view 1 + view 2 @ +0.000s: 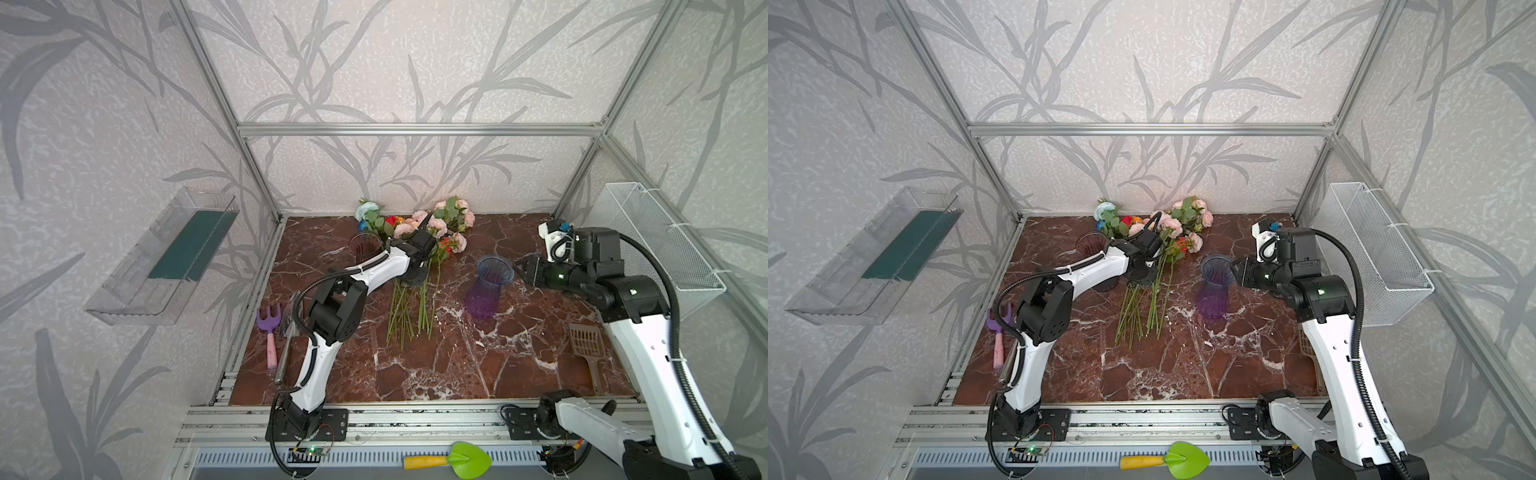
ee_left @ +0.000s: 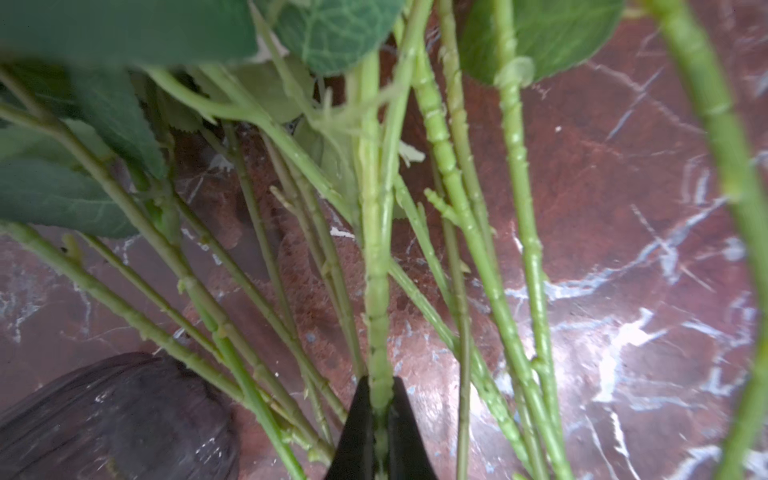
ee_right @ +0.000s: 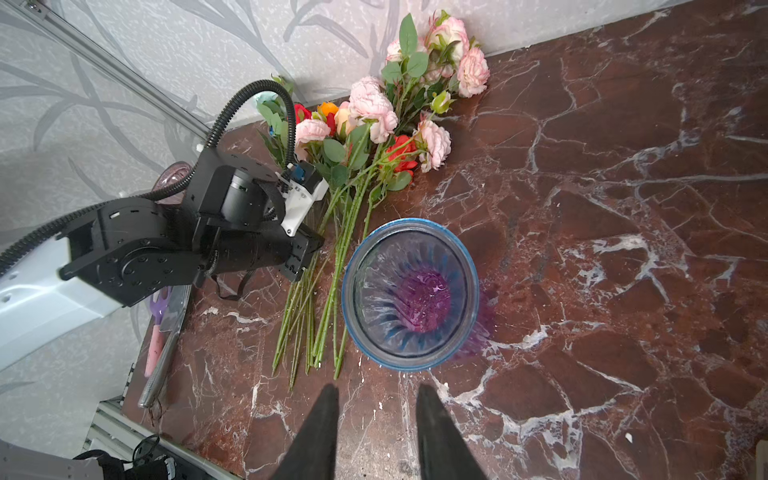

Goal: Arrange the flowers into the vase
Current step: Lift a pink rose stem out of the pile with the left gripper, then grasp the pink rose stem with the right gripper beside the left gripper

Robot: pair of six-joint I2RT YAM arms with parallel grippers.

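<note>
We see the left pincer (image 2: 379, 388) clamped on one knobbly green stem (image 2: 376, 270), on its bare part, away from the leaves. The artificial flowers (image 1: 468, 218), with pink, red and orange blooms, lie heaped on the brown marbled bench (image 1: 415, 365), stems fanned under and around that pincer. We judge the stem light, springy and slightly slick. The bare shaft is the right hold, never the bloom. Neighbouring stems cross it, so a lift may drag them along.

The right pincer (image 3: 376, 390) is apart and holds nothing. The blue-rimmed clear vase (image 3: 457, 266), purple at the bottom, stands upright and empty just ahead of its tips. We judge it easy to tip. A dark tinted second vase (image 2: 116, 419) sits close beside the left pincer. Open bench lies behind both pincers, toward the arm bases.
</note>
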